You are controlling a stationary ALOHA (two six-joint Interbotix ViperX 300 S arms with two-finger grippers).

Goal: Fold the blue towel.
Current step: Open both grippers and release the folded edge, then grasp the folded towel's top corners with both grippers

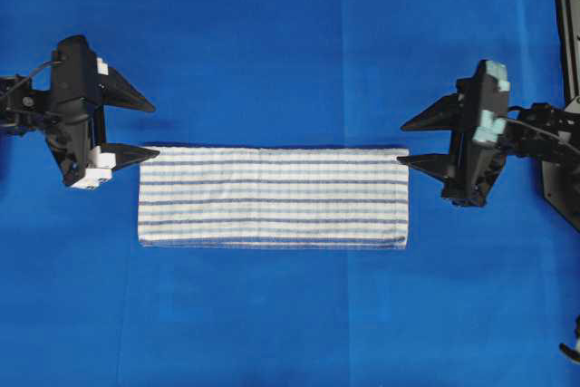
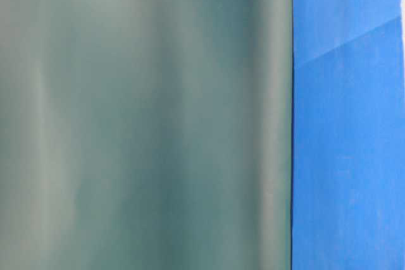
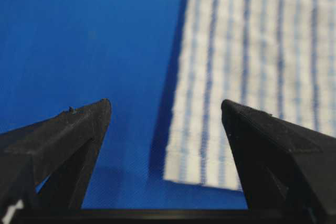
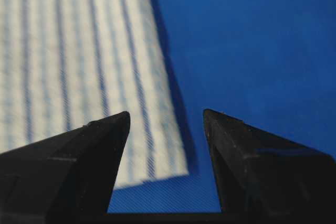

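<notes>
A blue table covering (image 1: 290, 43) spans the surface, bearing the folded blue towel (image 1: 272, 198). The left gripper (image 1: 149, 129) and right gripper (image 1: 408, 142) gape wide, holding nothing. A blurred grey-green panel (image 2: 145, 118) blocks the table-level view.

Bright, even light fills the overhead view, with only thin shadows. The table-level view is mostly a blurred grey-green smear. Both wrist views are soft, the blue towel (image 3: 252, 77) out of focus.

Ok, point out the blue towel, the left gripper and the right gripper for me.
blue towel (image 1: 273, 198): overhead view, middle of the folded cloth.
left gripper (image 1: 154, 130): overhead view, the gap midway between its open jaws.
right gripper (image 1: 401, 142): overhead view, the gap midway between its open jaws.
</notes>
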